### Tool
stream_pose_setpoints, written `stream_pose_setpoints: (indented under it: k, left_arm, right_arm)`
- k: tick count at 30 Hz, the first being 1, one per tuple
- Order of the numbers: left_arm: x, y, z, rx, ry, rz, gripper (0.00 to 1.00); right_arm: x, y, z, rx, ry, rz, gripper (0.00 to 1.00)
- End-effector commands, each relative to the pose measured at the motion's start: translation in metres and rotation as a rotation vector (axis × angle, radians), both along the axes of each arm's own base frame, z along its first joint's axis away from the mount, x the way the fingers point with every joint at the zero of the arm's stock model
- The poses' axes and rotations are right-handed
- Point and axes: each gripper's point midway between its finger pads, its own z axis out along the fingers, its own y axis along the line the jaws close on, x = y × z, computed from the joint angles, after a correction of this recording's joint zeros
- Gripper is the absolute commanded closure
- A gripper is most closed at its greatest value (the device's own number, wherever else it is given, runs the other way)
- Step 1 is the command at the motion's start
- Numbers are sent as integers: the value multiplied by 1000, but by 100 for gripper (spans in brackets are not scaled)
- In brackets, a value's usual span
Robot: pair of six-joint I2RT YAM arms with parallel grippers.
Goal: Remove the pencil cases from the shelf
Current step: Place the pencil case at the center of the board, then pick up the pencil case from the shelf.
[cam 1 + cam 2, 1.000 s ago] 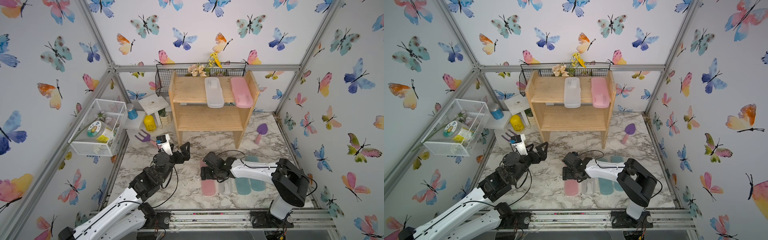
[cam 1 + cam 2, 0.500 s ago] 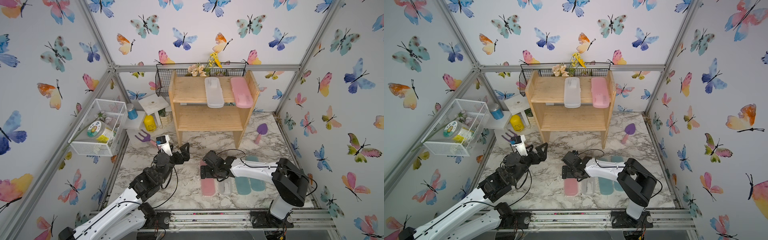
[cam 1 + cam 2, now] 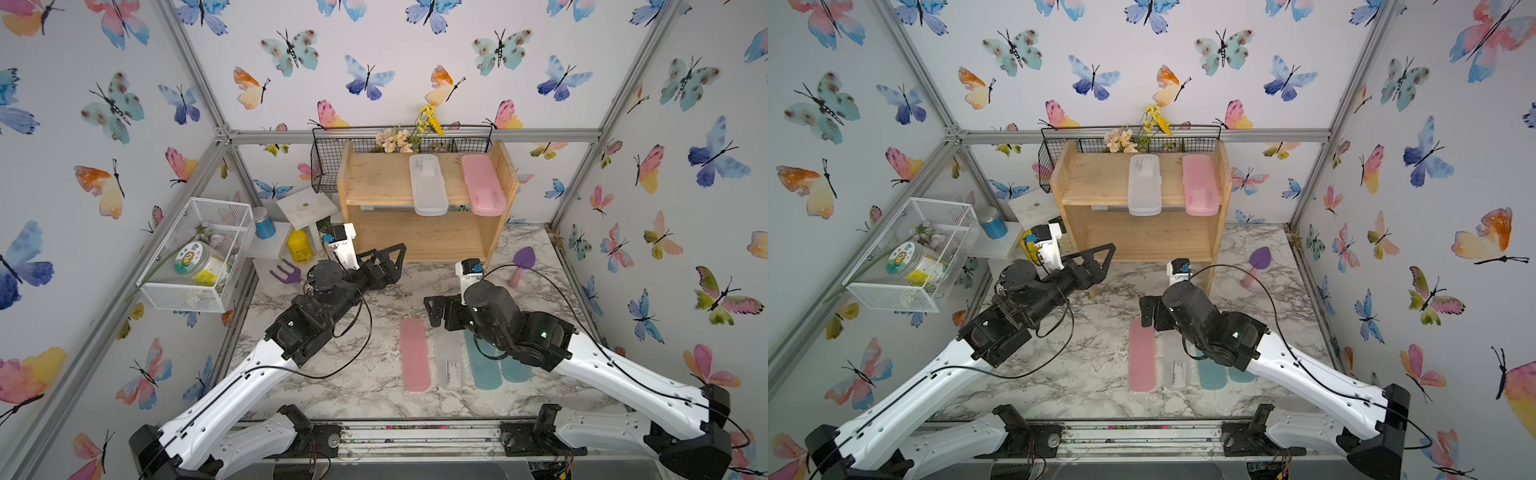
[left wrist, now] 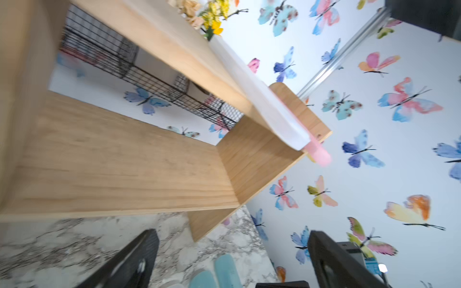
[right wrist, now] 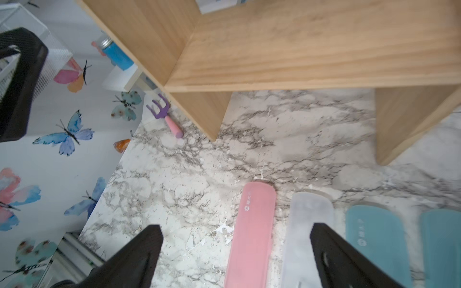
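Shows shelf [image 3: 386, 183] at 12 o'clock on the table [image 3: 357, 399], with white pencil case [image 3: 428, 185] and pink pencil case [image 3: 483, 185] on its top tier. Finds row of four cases [image 3: 413, 357] lying flat toward 5 o'clock. Has left gripper [image 3: 397, 264] spread wide and empty at 11 o'clock, before the shelf. Has right gripper [image 5: 235, 228] wide and empty above that row's 12 o'clock ends.

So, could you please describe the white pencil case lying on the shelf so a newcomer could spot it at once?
Look to the pine shelf at the back wall. Two cases lie on its top tier, overhanging the front edge. Yours is the frosted white case toward the middle; its neighbour, the pink case, lies by the side panel.
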Motion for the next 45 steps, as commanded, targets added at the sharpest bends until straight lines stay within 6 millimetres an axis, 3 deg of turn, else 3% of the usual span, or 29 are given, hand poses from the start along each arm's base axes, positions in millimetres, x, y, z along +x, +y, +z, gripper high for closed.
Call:
stream_pose_setpoints:
  k: [1, 4, 7, 10, 15, 22, 26, 41, 45]
  left_arm:
    - [-5, -31, 49, -159, -52, -173, 1]
    - [12, -44, 60, -219, -10, -205, 1]
    - [33, -46, 64, -339, 53, -248, 1]
    - [45, -42, 67, -441, 51, -277, 1]
    - [62, -49, 63, -431, 93, -279, 1]
    - [70, -55, 60, -448, 112, -286, 10]
    - [72, -58, 55, -447, 129, -291, 21]
    - [82, -67, 52, -413, 165, -292, 33]
    - [82, -67, 52, -404, 166, -292, 44]
  right_arm:
    - [2, -45, 8, -150, -53, -110, 1]
    - [0, -60, 21, -140, -62, -143, 1]
    - [-2, -66, 26, -126, -66, -154, 1]
    - [-3, -70, 25, -122, -66, -159, 1]
    - [-2, -72, 21, -137, -58, -165, 1]
    - [-1, -68, 19, -129, -56, -160, 1]
    - [0, -65, 14, -134, -45, -151, 1]
    - [3, -61, 14, -138, -42, -142, 1]
    - [4, -58, 12, -141, -36, -136, 1]
